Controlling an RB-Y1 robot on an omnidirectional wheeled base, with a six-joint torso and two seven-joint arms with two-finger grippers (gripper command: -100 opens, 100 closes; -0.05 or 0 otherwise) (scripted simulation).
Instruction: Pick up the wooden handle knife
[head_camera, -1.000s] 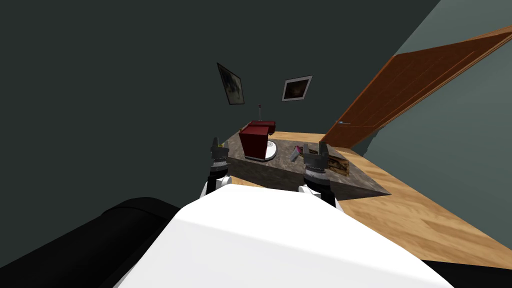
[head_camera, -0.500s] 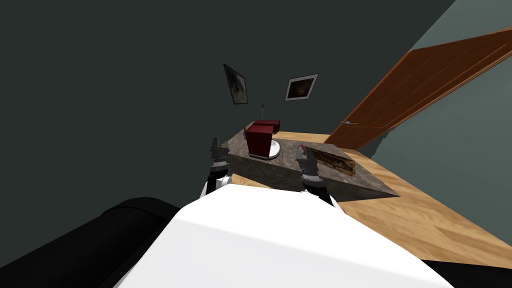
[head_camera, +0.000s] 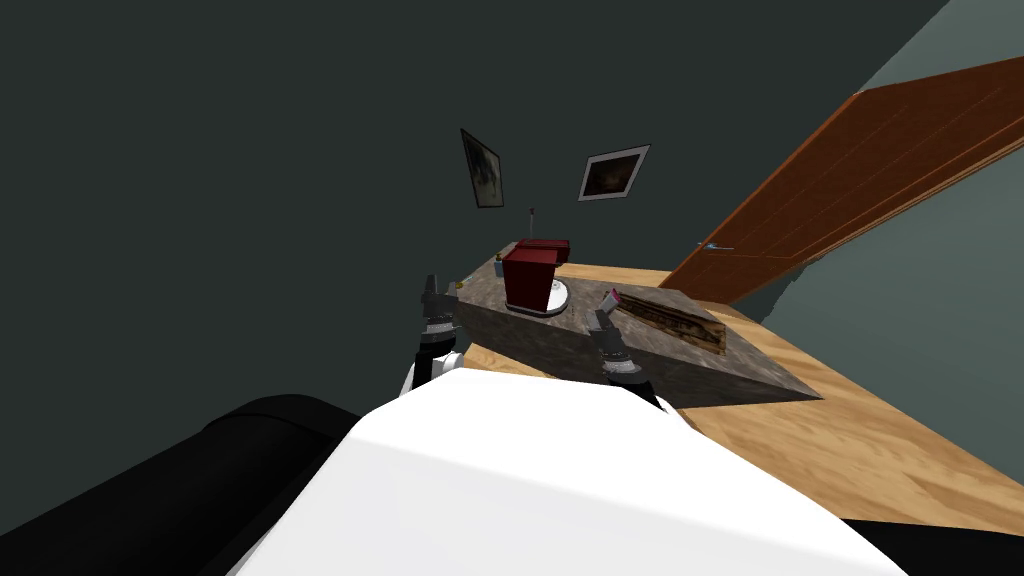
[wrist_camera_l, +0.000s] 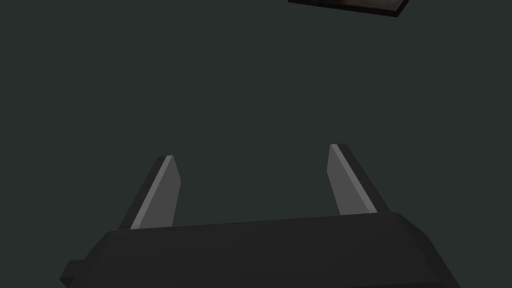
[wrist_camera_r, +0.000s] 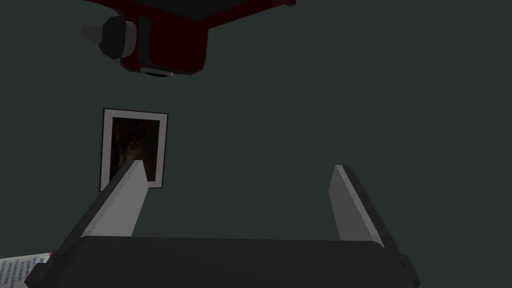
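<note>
I cannot pick out a knife with a wooden handle for certain. A long, brown, wood-grained thing (head_camera: 672, 318) lies on the right part of the dark stone-look table (head_camera: 560, 340). My right gripper (head_camera: 603, 320) hangs over the table's near edge, just left of that brown thing, and stands open (wrist_camera_r: 240, 185) with nothing between its fingers. A white printed thing with a pink edge (head_camera: 611, 298) lies just beyond it, and its corner (wrist_camera_r: 17, 270) is beside the gripper's body. My left gripper (head_camera: 432, 296) is at the table's left corner, open (wrist_camera_l: 252, 160) and empty.
A dark red boxy machine (head_camera: 528, 276) stands on a white round plate (head_camera: 556, 300) mid-table; it is to the left of my right gripper. A brown door (head_camera: 860, 190) stands open at the right. Wooden floor (head_camera: 860, 440) lies right of the table. A black part of my own body is at my left.
The whole view has swung, so the table now sits further right. My right hand has rolled so its fingers are edge-on and has drawn slightly left and down. The left gripper has held still.
</note>
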